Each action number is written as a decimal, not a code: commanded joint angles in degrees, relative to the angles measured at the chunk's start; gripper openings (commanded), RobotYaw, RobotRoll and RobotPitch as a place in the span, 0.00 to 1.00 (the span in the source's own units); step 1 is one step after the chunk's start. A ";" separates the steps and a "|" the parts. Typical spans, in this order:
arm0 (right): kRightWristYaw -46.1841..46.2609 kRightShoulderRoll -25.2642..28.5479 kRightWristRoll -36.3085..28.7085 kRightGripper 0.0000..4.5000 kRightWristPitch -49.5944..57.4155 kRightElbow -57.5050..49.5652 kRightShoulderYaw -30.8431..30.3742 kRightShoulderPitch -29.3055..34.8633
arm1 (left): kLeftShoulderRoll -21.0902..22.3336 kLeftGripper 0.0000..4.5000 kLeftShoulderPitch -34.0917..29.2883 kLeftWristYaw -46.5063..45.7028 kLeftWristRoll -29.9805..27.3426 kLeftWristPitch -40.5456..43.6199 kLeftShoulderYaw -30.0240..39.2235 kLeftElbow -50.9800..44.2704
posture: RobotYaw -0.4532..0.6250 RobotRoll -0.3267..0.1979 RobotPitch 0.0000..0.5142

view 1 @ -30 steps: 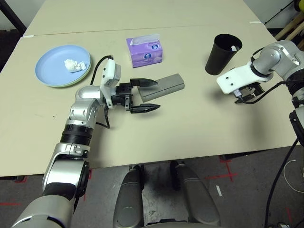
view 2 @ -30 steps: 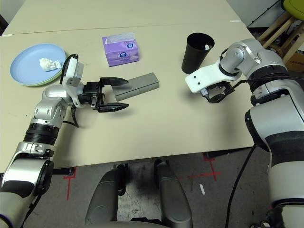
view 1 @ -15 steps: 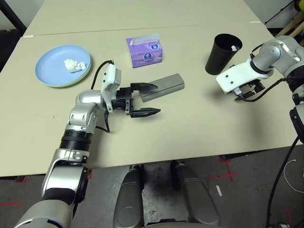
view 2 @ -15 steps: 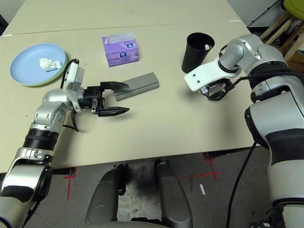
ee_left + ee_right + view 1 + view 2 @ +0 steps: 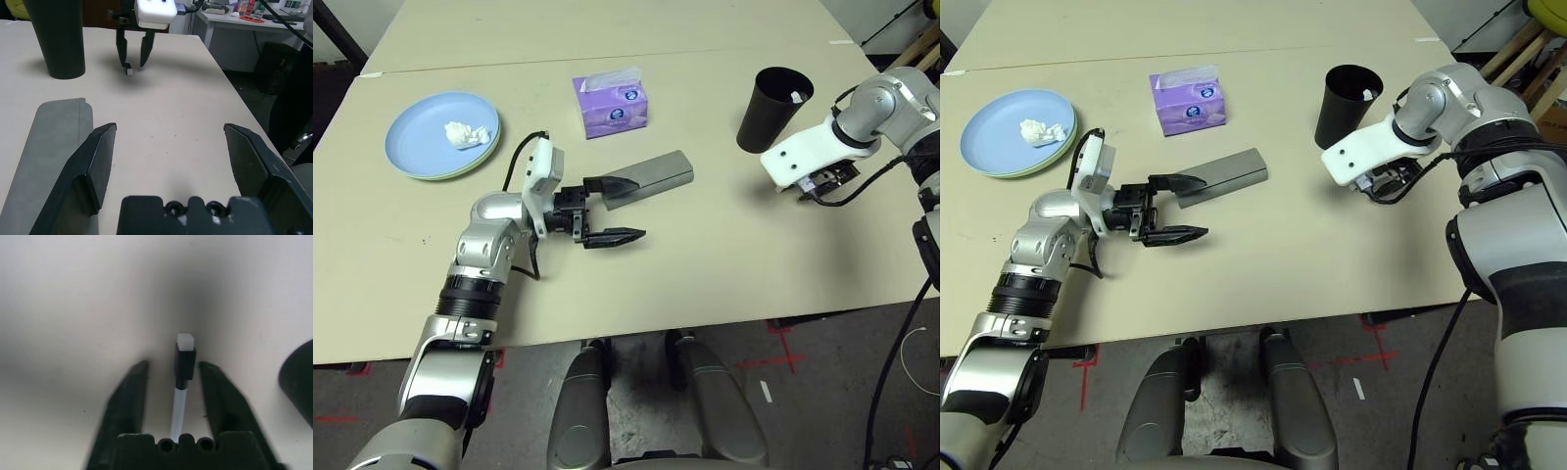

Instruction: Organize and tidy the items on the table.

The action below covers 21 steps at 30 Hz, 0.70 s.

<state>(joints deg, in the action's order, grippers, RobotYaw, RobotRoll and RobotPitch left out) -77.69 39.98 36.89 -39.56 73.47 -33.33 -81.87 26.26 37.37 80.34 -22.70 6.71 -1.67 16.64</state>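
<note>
A light blue plate [image 5: 416,137] sits on a pale green plate [image 5: 462,172] at the table's far left, with a crumpled white tissue wad [image 5: 460,133] on it. The grey glasses case [image 5: 651,174] lies mid-table. My left gripper [image 5: 632,208] is open at the case's near end, one finger [image 5: 95,161] along its edge and nothing between the fingers. The black cup [image 5: 771,110] stands at the right with a white pen [image 5: 797,96] inside. Just in front of it my right gripper [image 5: 173,364] straddles a thin white pen [image 5: 185,357] lying on the table, with small gaps on both sides.
A purple tissue box [image 5: 613,106] stands behind the glasses case. The beige table [image 5: 705,264] is bare in front of both grippers. A seam [image 5: 705,55] runs across the far side where a second tabletop joins. The table's front edge is close below my left forearm.
My right gripper's fingers have narrowed around the pen and the arm has shifted slightly by the cup. My left gripper has edged a little along the case's near end.
</note>
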 commanded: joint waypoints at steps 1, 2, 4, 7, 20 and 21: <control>0.02 0.88 1.21 0.23 0.06 0.78 -0.81 0.26 | 0.31 1.00 -1.52 0.00 -0.48 0.60 -0.81 -1.64 | 0.52 0.62 0.62; -0.09 0.86 1.36 0.15 0.12 0.84 -0.87 0.26 | 0.33 1.00 -1.58 -0.03 -0.49 0.65 -0.80 -1.72 | 0.52 0.62 0.62; -0.43 0.82 1.44 0.01 0.18 0.91 -0.84 0.27 | 0.35 1.00 -1.61 -0.09 -0.52 0.75 -0.82 -1.77 | 0.52 0.62 0.63; -0.87 0.86 1.22 0.01 0.17 0.89 -0.65 0.25 | 0.30 1.00 -1.43 -0.05 -0.47 0.69 -0.85 -1.48 | 0.52 0.62 0.61; -1.94 1.37 0.51 0.24 -0.54 0.47 0.21 -0.52 | -0.31 1.00 0.36 0.27 0.01 -0.20 -1.18 0.53 | 0.51 0.62 0.58; -2.04 1.36 0.54 0.31 -0.59 0.47 0.20 -0.52 | -0.31 1.00 0.26 0.29 0.01 -0.24 -1.16 0.45 | 0.51 0.62 0.58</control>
<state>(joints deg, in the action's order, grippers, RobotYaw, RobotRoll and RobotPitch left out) -79.37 40.82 37.38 -39.87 73.49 -33.11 -82.69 25.98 37.90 80.10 -22.89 7.06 -1.74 16.80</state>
